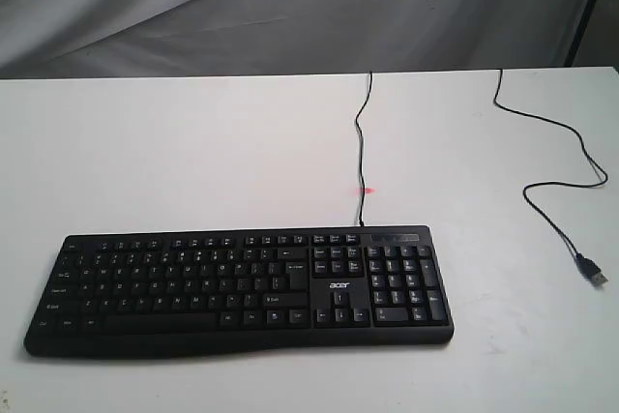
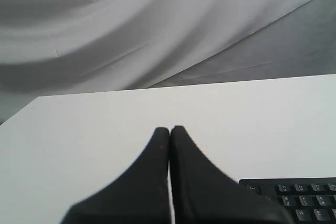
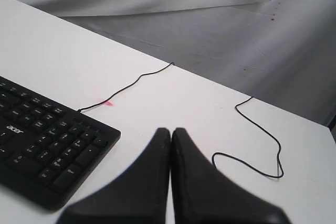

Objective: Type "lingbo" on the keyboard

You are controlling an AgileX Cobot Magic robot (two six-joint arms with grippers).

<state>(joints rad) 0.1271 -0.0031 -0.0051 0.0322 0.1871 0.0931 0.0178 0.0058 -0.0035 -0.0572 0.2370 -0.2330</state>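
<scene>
The left gripper point(image 2: 169, 128) is holding its two black fingers pressed flat together, gripping nothing, and is hovering over the bare white table point(image 2: 105, 145). Just to one side of those fingers, apart from them, the keyboard's point(image 2: 299, 200) escape-key corner is showing. The right gripper point(image 3: 170, 129) is likewise sitting closed and empty. The keyboard's number-pad end is lying near it on one side, and a loose black cable point(image 3: 262, 135) is curling on its other side. Beyond the right gripper's tips, the keyboard's thin cable point(image 3: 136, 80) is running past a small red mark point(image 3: 108, 103) to the table's far edge, where grey cloth point(image 3: 210, 35) is hanging.
</scene>
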